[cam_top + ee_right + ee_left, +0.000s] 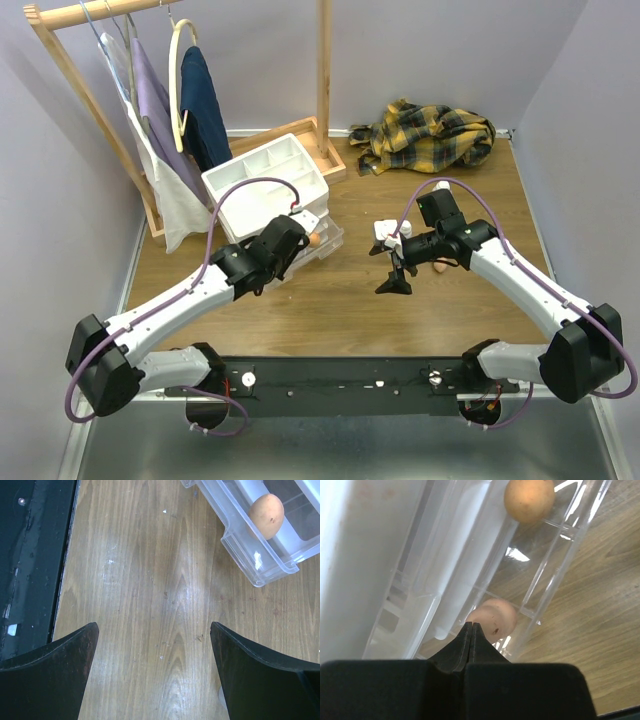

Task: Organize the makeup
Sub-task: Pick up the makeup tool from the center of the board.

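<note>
Sponge (492, 622) sitting in clear drawer (547, 562) just beyond left jaws, which are pressing together; right jaws hanging wide apart over surface (150, 580).

- Top external looks down from high behind the near edge, far off, over the whole worktop (340, 300).
- Both wrist views look down closely; they share the clear drawer (250, 560).

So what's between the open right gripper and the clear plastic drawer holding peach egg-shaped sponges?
Only bare wooden tabletop, seen in the right wrist view.
</note>
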Controlling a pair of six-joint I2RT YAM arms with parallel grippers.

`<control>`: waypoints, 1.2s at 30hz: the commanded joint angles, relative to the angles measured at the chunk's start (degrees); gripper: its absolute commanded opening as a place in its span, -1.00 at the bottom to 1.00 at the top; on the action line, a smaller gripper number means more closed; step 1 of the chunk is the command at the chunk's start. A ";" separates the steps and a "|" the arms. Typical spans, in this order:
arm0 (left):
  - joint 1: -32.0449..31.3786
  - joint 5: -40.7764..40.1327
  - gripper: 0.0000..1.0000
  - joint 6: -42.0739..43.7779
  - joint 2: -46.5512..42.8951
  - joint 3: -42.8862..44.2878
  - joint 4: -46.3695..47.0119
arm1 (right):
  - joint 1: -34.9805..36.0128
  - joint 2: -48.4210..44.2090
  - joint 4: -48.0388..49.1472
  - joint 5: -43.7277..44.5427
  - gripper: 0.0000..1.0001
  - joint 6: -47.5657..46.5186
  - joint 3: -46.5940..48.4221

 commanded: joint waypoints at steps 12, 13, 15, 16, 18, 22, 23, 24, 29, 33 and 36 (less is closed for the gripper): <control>2.38 -9.16 -0.60 -2.43 -4.60 -0.83 -0.18 | -0.38 0.06 -0.55 0.37 1.00 -0.28 -0.12; 2.38 -9.42 -0.60 -2.42 -4.95 -0.92 -0.09 | -0.38 -0.02 -0.63 0.46 1.00 -0.28 -0.12; 2.47 -9.68 -0.60 -2.34 -6.09 -1.09 0.34 | -0.38 0.24 -0.72 0.46 1.00 -0.28 -0.03; 2.47 -9.60 -0.60 -2.25 -6.36 -1.18 0.43 | -0.38 0.24 -0.63 0.55 1.00 -0.28 -0.03; 2.38 -9.42 -0.60 -2.16 -7.06 -1.27 0.70 | -0.38 0.33 -0.81 0.64 1.00 -0.37 -0.03; 2.38 -8.20 -0.60 -2.07 -7.51 -1.18 1.05 | -0.55 0.41 -0.99 0.90 1.00 -0.37 0.15; 2.38 -7.84 -0.59 -1.99 -7.77 -1.27 1.31 | -0.64 0.33 -1.07 0.99 1.00 -0.45 0.23; 2.47 -7.40 -0.58 -1.90 -8.38 -1.36 1.49 | -0.73 0.24 -1.07 1.51 1.00 -0.45 0.24; 2.47 -3.37 -0.31 -1.46 -11.28 -2.15 3.94 | -1.52 -0.20 2.17 6.16 1.00 3.31 -0.12; 2.47 -0.91 0.14 -1.11 -15.23 -3.37 6.14 | -2.74 -0.20 4.11 10.56 1.00 5.78 -0.03; 2.56 0.42 0.50 -1.02 -17.60 -4.34 7.64 | -4.15 -0.73 4.99 11.44 1.00 6.93 0.15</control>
